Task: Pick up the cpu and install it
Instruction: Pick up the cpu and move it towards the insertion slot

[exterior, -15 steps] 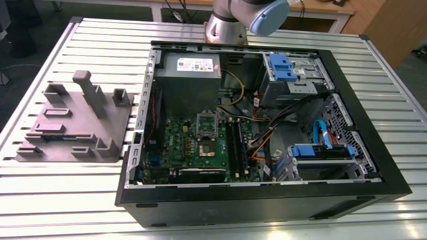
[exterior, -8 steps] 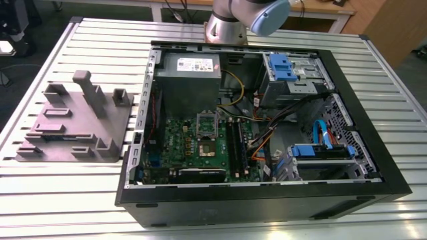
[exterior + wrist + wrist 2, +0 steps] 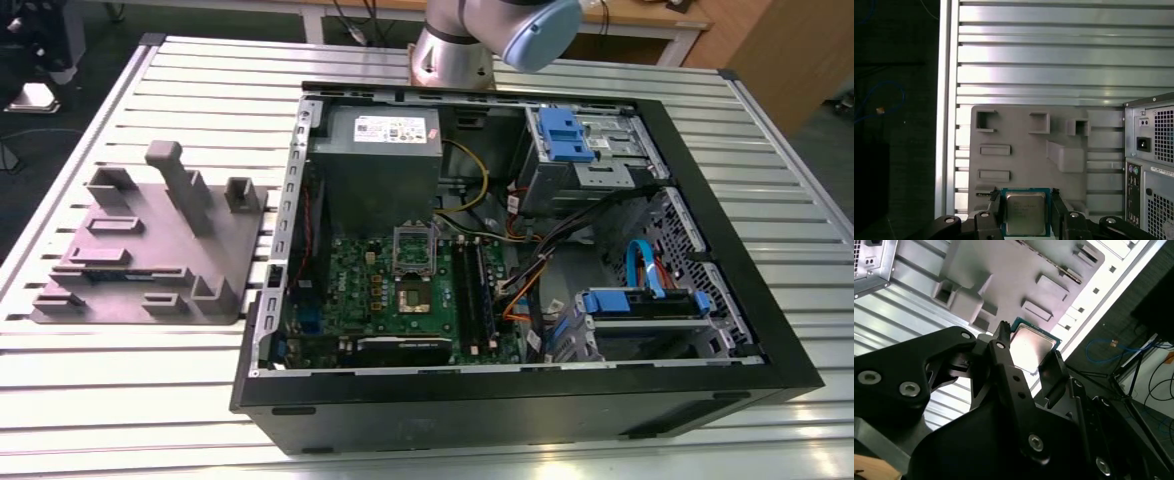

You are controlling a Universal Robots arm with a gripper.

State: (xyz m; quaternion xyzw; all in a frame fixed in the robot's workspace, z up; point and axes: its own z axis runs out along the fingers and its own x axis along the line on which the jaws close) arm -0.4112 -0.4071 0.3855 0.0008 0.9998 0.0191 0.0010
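**Cpu clamped in the claw, off the tray**

I have the cpu (image 3: 1025, 214) sitting between the two black fingers (image 3: 995, 204) of the claw (image 3: 1026, 202). Its silver top faces the first wrist camera, with a green edge showing around it. The claw is closed just to the chip's width, one finger against each of two opposite edges, and it holds nothing else. In the second wrist view I see the same grip from an angle.

Behind the cpu and apart from it lies the gray tray (image 3: 1029, 150) with its raised blocks and pockets, on the slatted metal table (image 3: 1039, 60). The computer case (image 3: 1151, 165) stands just beside the tray.

In the exterior view the case lies open with the motherboard (image 3: 400, 290) inside it. The tray is at the exterior view's left of the case. The arm (image 3: 461, 50) rises at the table's far edge.
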